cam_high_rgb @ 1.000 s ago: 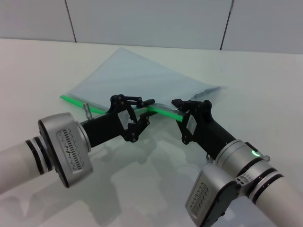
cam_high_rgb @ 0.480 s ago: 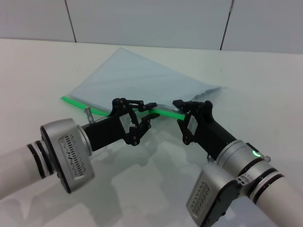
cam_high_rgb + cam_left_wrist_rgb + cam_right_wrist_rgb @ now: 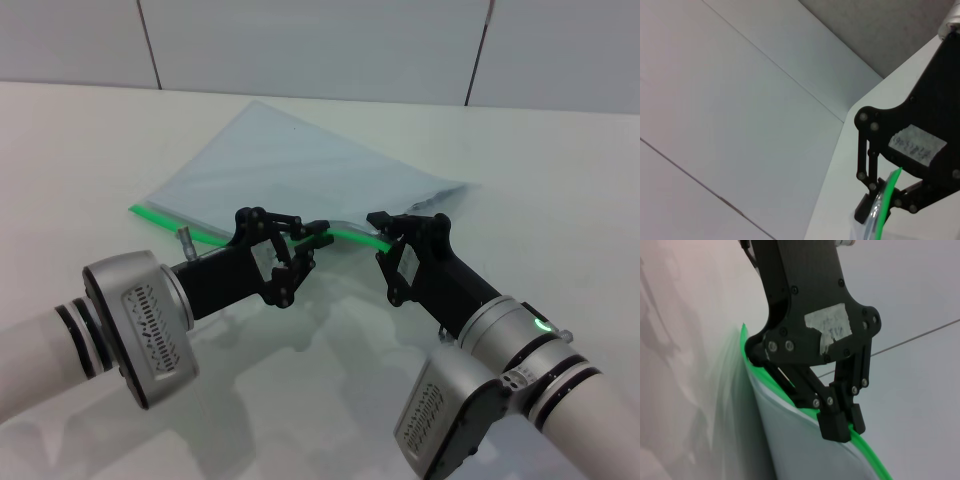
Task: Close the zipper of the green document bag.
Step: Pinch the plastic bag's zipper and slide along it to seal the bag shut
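The green document bag [image 3: 290, 165] lies on the white table with its near edge lifted, a pale blue-grey pouch. Its bright green zipper [image 3: 165, 216] runs along the near long edge. My left gripper [image 3: 318, 233] is shut on that strip about two thirds of the way along; no slider tab is in view. In the right wrist view the right gripper pinches the zipper [image 3: 875, 460] at the bag's [image 3: 800, 445] edge. My right gripper [image 3: 378, 222] holds the bag's right end, lifted slightly. In the left wrist view the left gripper is shut on the zipper [image 3: 886, 200].
The white table [image 3: 90, 140] extends on all sides of the bag, and a grey panelled wall [image 3: 300, 40] rises behind it. Both forearms cross the near part of the table.
My left gripper has shifted slightly right along the green strip and a little lower. The right gripper has hardly moved.
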`<state>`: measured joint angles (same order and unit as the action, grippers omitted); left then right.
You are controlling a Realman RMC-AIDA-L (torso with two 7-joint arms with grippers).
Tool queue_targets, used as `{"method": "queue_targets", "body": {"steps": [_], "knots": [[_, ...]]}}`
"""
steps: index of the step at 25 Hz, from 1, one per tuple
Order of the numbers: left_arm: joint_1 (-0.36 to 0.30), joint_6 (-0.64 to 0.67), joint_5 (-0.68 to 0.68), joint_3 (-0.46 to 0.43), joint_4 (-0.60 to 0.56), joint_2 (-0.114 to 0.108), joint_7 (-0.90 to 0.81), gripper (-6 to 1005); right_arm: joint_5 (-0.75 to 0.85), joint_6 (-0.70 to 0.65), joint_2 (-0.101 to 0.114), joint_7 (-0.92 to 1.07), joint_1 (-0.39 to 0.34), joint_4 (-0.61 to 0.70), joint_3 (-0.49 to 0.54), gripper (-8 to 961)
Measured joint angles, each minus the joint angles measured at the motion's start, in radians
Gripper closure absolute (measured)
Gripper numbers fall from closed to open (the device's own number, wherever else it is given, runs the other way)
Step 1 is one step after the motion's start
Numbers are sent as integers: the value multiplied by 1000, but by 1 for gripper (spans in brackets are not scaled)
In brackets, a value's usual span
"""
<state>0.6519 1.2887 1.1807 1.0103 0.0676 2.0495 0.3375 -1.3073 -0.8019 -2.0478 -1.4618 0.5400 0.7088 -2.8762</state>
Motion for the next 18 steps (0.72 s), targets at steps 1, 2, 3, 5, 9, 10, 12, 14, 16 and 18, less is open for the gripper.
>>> {"method": "queue_targets", "body": {"steps": [1, 2, 3, 5, 9, 10, 12, 14, 16, 18], "knots": [[0, 0, -1, 0, 0, 0, 0, 923, 0, 0, 0, 0, 0, 0, 0, 905], [0, 0, -2, 0, 0, 0, 0, 923, 1, 0, 0, 0, 0, 0, 0, 905], [0, 0, -3, 0, 0, 0, 0, 923, 1, 0, 0, 0, 0, 0, 0, 905], [0, 0, -4, 0, 0, 0, 0, 923, 2, 0, 0, 0, 0, 0, 0, 905], [-7, 0, -7, -3, 0, 0, 0, 923, 3, -5, 1, 16, 0, 0, 0, 905], [-9, 0, -7, -4, 0, 0, 0, 923, 5, -8, 2, 28, 0, -1, 0, 905], [-13, 0, -10, -4, 0, 0, 0, 924, 7, -16, 4, 54, -1, -4, 0, 905], [-18, 0, -22, -4, 0, -1, 0, 924, 7, -27, 5, 69, -1, -10, 0, 905], [-23, -1, -37, -4, 0, -2, 0, 924, 6, -35, 6, 80, -2, -15, 0, 905], [-29, -1, -51, -4, 0, -2, 0, 924, 4, -42, 6, 94, -3, -21, 0, 905]]}}
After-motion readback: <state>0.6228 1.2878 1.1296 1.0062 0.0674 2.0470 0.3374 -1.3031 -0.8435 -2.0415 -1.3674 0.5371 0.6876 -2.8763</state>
